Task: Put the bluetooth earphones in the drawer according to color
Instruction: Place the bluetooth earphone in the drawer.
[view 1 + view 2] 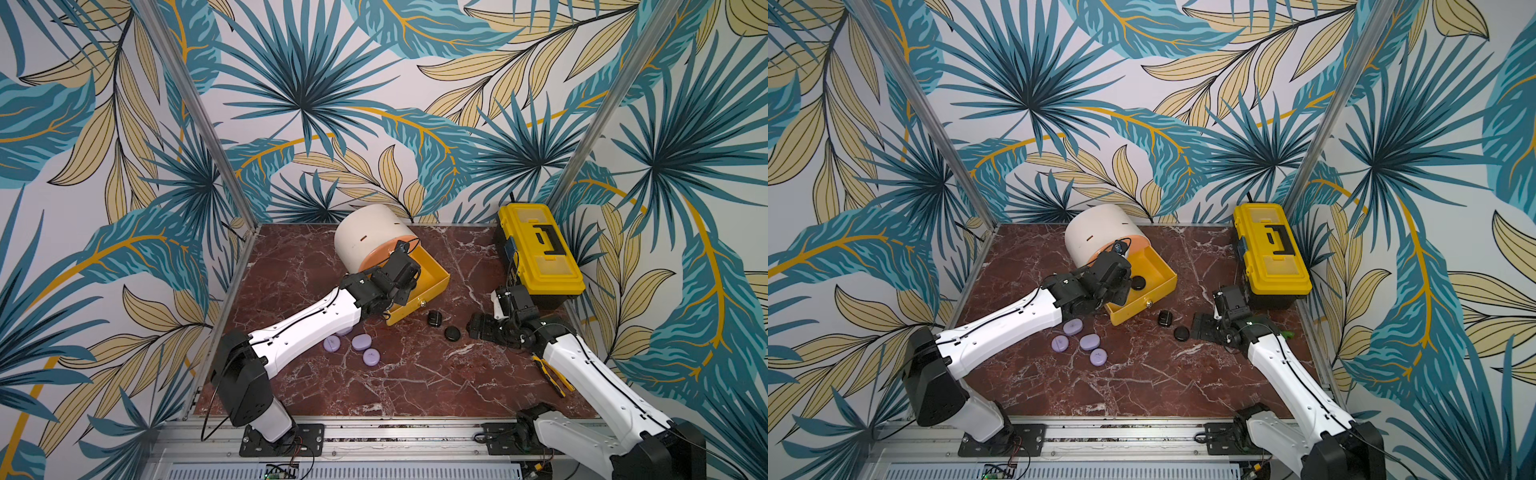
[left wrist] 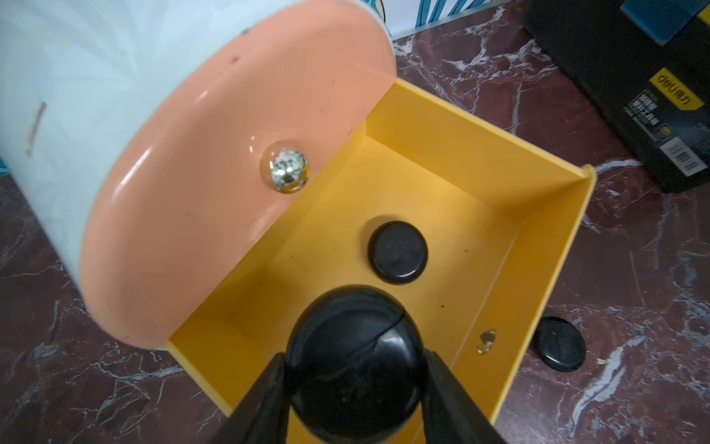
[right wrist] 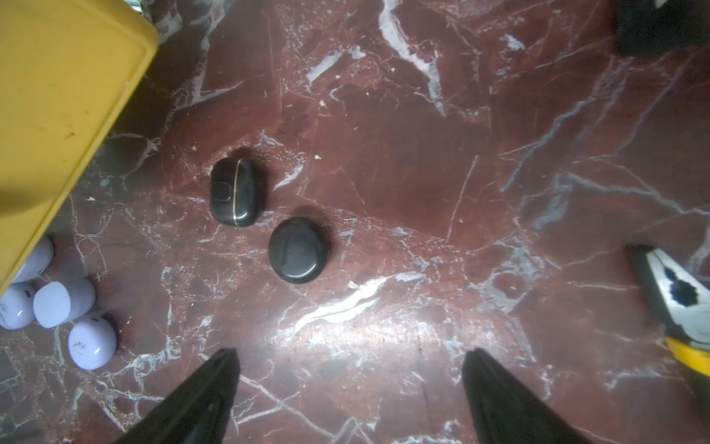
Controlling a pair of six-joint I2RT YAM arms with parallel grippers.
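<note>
While the left pincer (image 2: 353,363) clamps a glossy black earphone case (image 2: 351,326) between its two fingers, that case hangs over the near end of the yellow drawer (image 2: 472,150), which stands pulled out of the cream cabinet (image 1: 365,237). A second black case (image 2: 397,251) lies flat on the drawer floor, clear of the walls. Above the yellow drawer, the peach drawer front (image 2: 215,184) is closed, and its metal knob (image 2: 288,171) catches the light.

Out on the red marbled desk (image 1: 374,382), just in front of the open drawer, lie two more black cases: an oblong one with a thin gold line (image 3: 236,192) and a round one (image 3: 297,250), near each other. Four lilac cases (image 1: 1089,341) cluster beside the left forearm (one is partly covered by it in a top view).

The right pincer (image 3: 351,355) hovers low over the desk with its jaws spread wide and nothing between them, the round black case just ahead of it. Beyond it, the yellow-and-black toolbox (image 1: 540,253) sits shut at the desk's far corner. A pair of yellow-handled pliers (image 1: 552,376) lies by the desk's edge, partly under the right arm.
</note>
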